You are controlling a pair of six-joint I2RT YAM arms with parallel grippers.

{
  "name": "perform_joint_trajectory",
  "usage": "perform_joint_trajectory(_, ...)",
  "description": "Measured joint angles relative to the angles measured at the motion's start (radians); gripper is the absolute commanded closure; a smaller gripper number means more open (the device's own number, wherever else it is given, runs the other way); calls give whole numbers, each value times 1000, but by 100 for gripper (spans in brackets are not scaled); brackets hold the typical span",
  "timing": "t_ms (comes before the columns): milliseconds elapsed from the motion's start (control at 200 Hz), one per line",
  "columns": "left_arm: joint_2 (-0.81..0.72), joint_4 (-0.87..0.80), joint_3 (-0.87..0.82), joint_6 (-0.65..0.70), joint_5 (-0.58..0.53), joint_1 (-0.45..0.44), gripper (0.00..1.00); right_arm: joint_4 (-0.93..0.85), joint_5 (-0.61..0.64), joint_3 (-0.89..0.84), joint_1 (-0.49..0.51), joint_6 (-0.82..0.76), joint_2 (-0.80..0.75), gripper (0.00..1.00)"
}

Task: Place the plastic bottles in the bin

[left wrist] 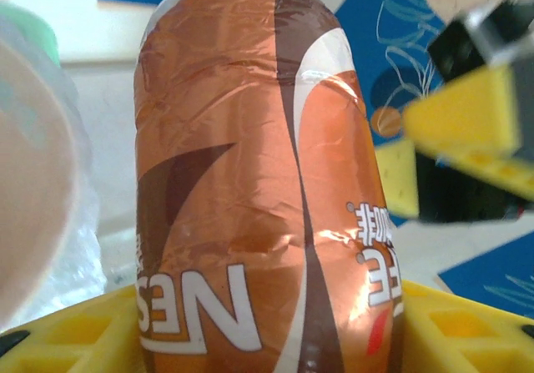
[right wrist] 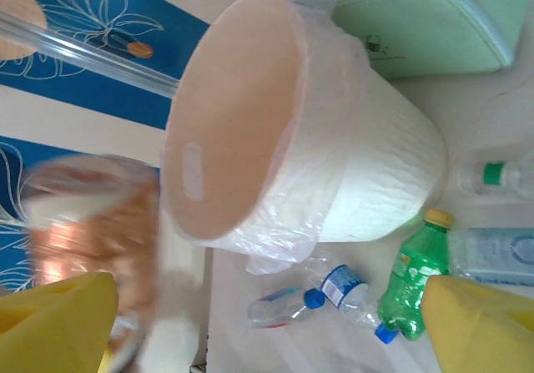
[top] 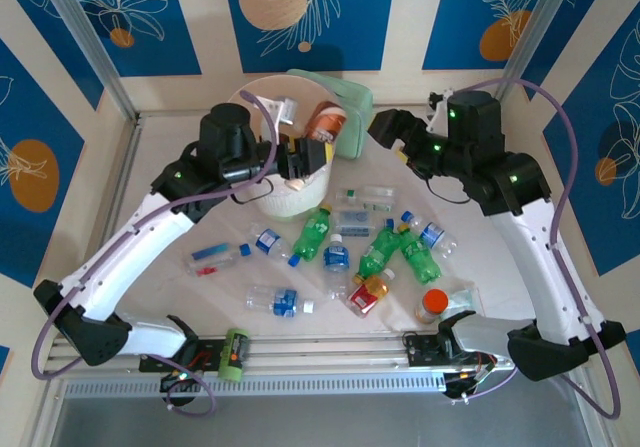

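Crinkled orange-foil bottle (left wrist: 250, 181) clamped in left fingers (left wrist: 67, 340) above bin (right wrist: 367, 164); right fingers (right wrist: 58, 323) apart.

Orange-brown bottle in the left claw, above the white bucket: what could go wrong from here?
1. The orange-brown bottle, gripped by the left claw, seems to hang near the bin's rim on the green box side, not over its middle; released there, it might strike the rim and tumble out.
2. The open right claw is close beside the bottle, so the two arms could bump.
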Motion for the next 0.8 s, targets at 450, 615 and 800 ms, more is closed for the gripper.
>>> perform_joint_trajectory(450, 205, -129, 279, 31, -194, 194, 43, -44, -14, -198, -23, 26, -61, 10)
perform_joint_trajectory(615, 317, -158, 301, 4, -190, 265, 44, -65, -12, -251, -23, 25, -79, 11)
perform_joint_trajectory(800, 372, -196, 329, 7, -190, 278, 44, -76, -12, -320, -23, 26, -91, 12)
